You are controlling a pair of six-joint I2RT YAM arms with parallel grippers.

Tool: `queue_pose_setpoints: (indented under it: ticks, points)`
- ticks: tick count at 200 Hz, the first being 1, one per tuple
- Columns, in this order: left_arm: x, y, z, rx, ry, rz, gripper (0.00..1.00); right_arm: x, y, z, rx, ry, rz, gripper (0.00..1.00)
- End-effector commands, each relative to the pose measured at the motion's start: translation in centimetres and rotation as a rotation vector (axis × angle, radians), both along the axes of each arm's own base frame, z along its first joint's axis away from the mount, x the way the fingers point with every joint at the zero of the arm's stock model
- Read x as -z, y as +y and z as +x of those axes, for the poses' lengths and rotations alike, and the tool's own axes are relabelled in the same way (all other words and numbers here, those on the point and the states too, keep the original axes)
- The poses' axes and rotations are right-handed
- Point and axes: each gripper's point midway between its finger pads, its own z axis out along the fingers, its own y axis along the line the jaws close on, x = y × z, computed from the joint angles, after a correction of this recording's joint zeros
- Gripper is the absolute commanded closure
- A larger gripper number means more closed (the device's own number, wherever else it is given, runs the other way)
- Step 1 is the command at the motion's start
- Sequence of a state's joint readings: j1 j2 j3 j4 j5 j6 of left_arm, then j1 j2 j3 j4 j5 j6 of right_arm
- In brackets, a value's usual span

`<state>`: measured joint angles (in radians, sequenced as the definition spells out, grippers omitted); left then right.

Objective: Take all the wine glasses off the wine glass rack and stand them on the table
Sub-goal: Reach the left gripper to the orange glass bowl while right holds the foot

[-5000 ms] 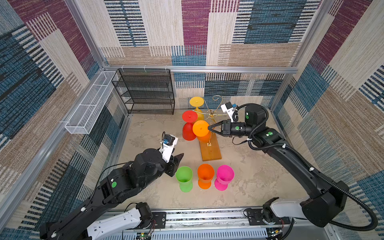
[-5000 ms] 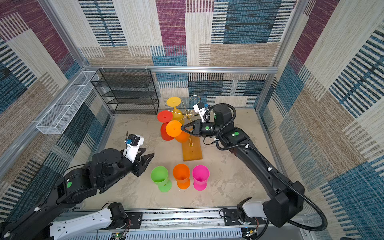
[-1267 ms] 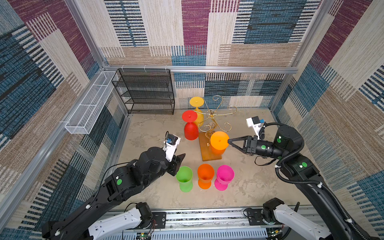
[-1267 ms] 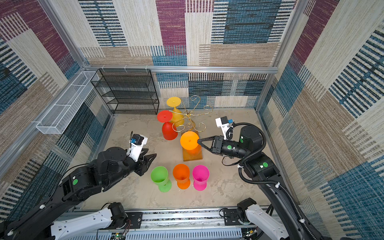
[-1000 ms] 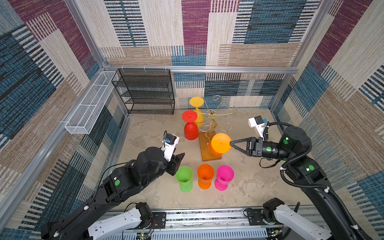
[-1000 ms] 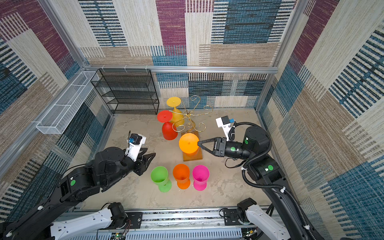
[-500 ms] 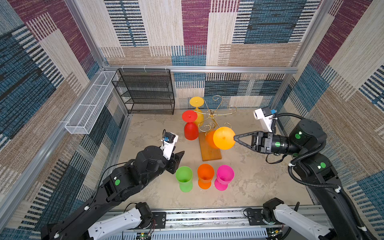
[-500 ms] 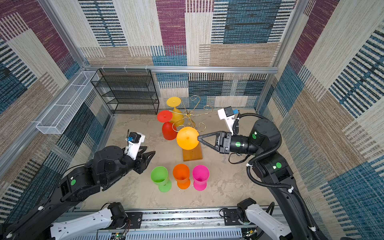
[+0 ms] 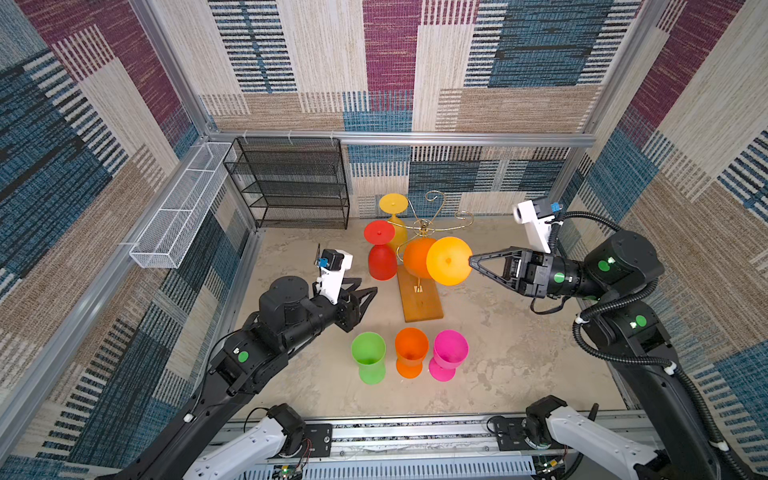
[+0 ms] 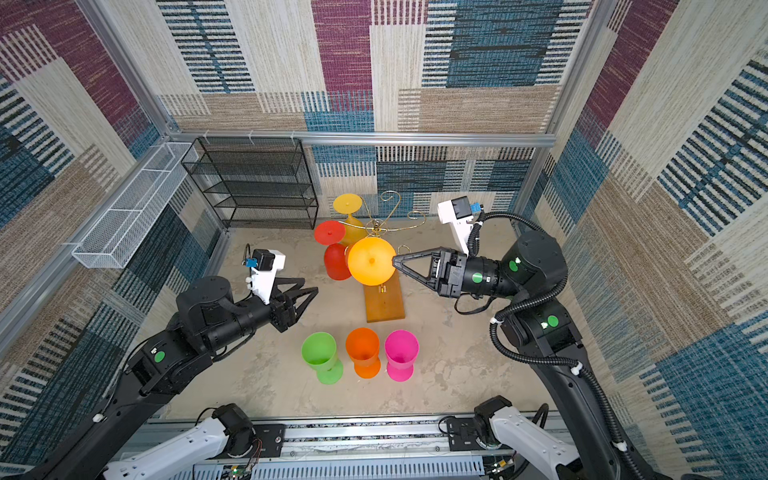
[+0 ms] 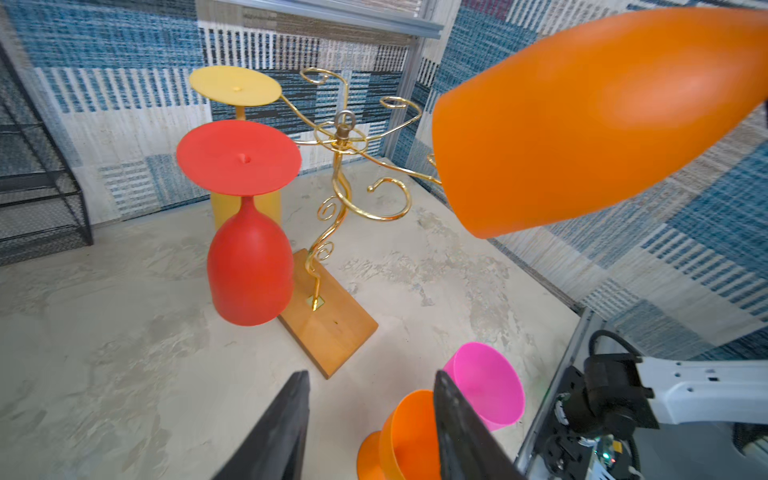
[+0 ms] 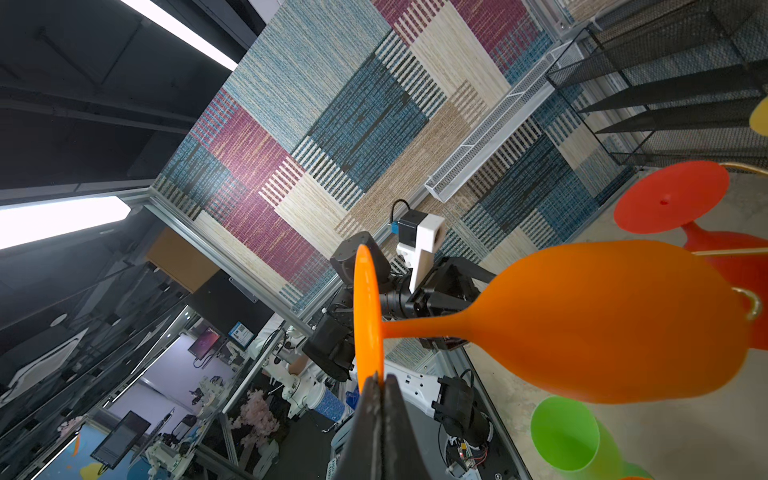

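The right gripper (image 9: 471,261) has its fingers (image 12: 376,399) pressed nearly together on the rim of the foot of the orange wine glass (image 9: 436,261). It holds the glass sideways in the air, foot toward the right arm and bowl toward the post of the wine glass rack (image 9: 420,299), above the back part of the rack's wooden base. In the right wrist view a gold scroll tip sits just beside the bowl (image 12: 602,328); whether they touch cannot be told. The rack stands near the middle of the bench (image 9: 519,332), toward its back edge, with a red glass (image 9: 381,262) and a yellow glass (image 9: 393,205) hanging upside down on its left arms. The left gripper (image 9: 370,289) hovers left of the rack, its fingers (image 11: 291,415) moderately apart and empty. Near the front edge a green glass (image 9: 368,351), an upright orange glass (image 9: 411,347) and a pink glass (image 9: 451,349) stand in a row.
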<state>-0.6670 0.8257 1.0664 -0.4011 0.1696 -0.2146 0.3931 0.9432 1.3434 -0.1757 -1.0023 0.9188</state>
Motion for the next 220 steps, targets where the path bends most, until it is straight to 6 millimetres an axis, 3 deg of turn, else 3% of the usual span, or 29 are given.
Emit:
queue_pose_setpoints:
  ticks: [1, 57, 128, 220]
  points:
    - [-3.3, -2.1, -1.2, 0.162, -0.07, -0.139, 0.49, -2.7, -0.2, -0.7, -0.011, -0.119, 0.059, 1.0]
    - [-6.1, -2.9, -0.9, 0.33, -0.118, -0.344, 0.48, -3.6, 0.4, 0.7, -0.026, -0.152, 0.101, 1.0]
    - [-8.1, -2.1, 1.8, 0.431, -0.162, -0.527, 0.48, -3.5, 0.8, 1.5, -0.052, -0.163, 0.144, 1.0]
    - [-7.5, -3.2, 4.2, 0.481, -0.138, -0.565, 0.49, -3.3, 1.0, 1.9, -0.073, -0.164, 0.179, 1.0]
